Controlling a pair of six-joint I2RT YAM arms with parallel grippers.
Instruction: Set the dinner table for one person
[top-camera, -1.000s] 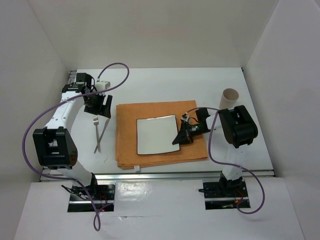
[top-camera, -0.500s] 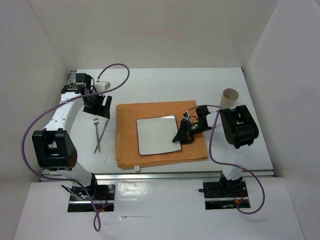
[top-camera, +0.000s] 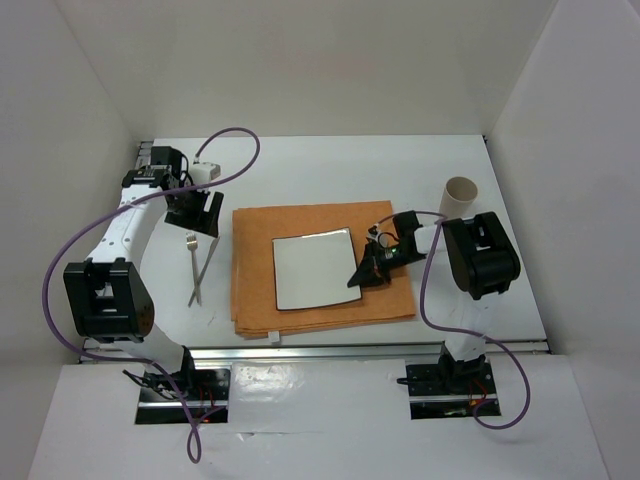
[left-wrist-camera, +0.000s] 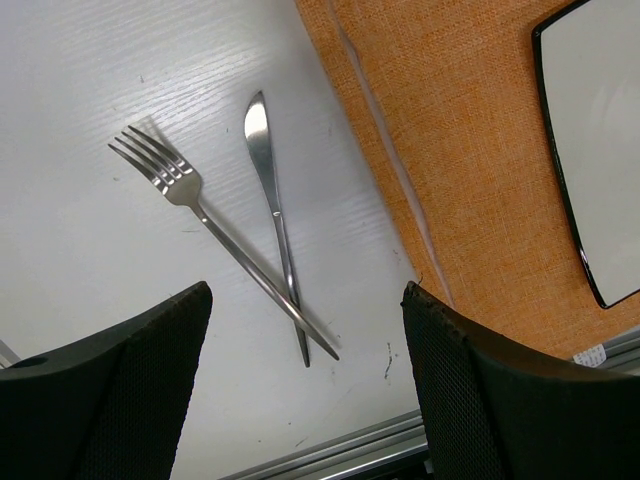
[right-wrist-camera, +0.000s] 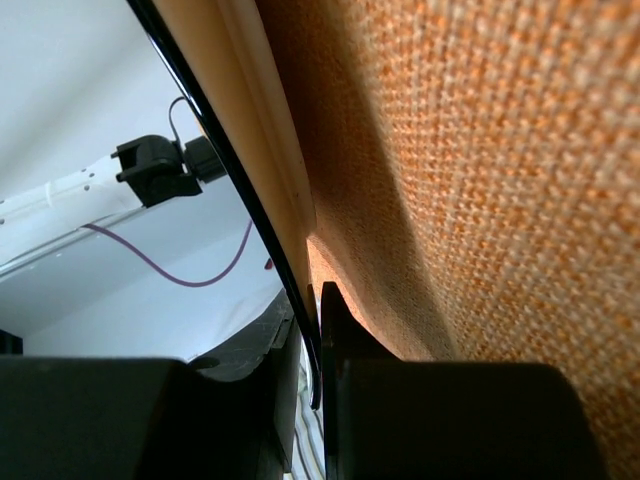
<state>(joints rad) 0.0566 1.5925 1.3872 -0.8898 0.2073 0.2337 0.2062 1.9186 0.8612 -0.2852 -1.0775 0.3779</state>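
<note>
- Change since the preceding views: the right elbow housing (top-camera: 482, 255) has drifted slightly toward the right wall. The left elbow housing (top-camera: 100, 298) has drifted slightly toward the left wall. Plate, mat, cutlery and cup lie as before.
- The dinner table (top-camera: 320, 165) is the white top that fills the enclosure floor, with a metal rail along its near edge. Everything else rests on it.
- An orange mat (top-camera: 255, 275) lies at the table's centre.
- A square white plate (top-camera: 312, 268) with a thin black rim sits on the middle of the mat.
- The right gripper (top-camera: 366, 272) is at the plate's right edge, toward the near corner. In the right wrist view its two dark fingers (right-wrist-camera: 440, 420) are drawn together with the black rim pinched between them. The rim's pale underside shows beside the orange weave.
- The left gripper (top-camera: 197, 213) hangs over bare table just left of the mat's far corner, touching nothing. Its jaws stand wide apart and hold nothing.
- A fork (left-wrist-camera: 172, 178) and a knife (left-wrist-camera: 262, 150) lie on the table just left of the mat. They are crossed near their handle ends, with tines and blade tip spread apart.
- A beige cup (top-camera: 460, 195) stands upright at the right, off the mat and beyond the right arm.
</note>
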